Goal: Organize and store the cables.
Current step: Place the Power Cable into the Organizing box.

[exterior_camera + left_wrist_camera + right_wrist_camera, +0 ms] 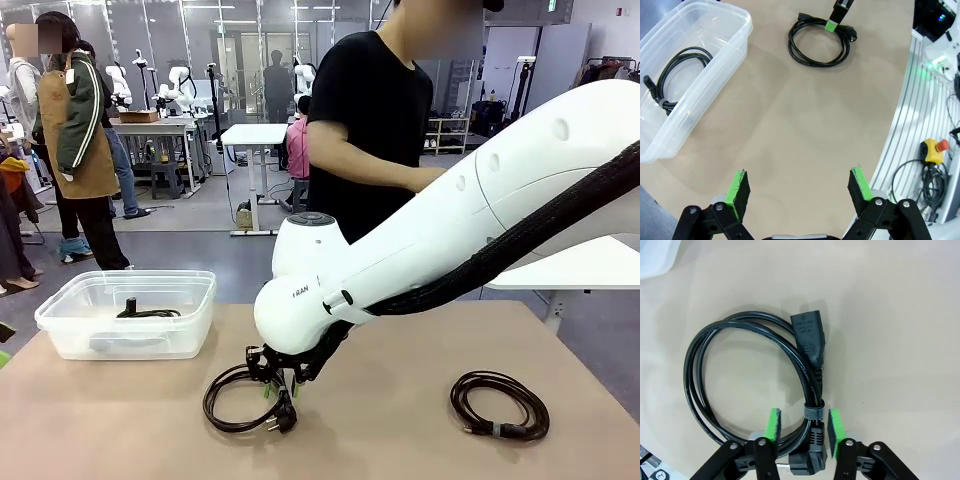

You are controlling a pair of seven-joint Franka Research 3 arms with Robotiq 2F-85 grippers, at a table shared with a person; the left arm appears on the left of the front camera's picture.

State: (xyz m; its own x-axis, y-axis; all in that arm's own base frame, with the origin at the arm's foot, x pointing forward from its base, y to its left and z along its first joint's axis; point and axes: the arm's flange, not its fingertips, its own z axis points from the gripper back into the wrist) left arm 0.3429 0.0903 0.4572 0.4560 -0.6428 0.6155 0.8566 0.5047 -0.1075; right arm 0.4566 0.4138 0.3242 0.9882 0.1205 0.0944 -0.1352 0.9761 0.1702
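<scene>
A coiled black cable lies on the tan table at front centre. My right gripper reaches down over its right side. In the right wrist view the right gripper stands open, its green pads either side of this cable at the strap and plug. A second cable lies coiled at the right. A third cable rests inside the clear plastic bin. My left gripper hangs open above bare table, well away from the bin, the cable in it and the loose coil.
A person in a black shirt stands at the far side of the table. A white table stands beyond the right edge. Off the table's side, a yellow stop button and loose wiring sit on a metal frame.
</scene>
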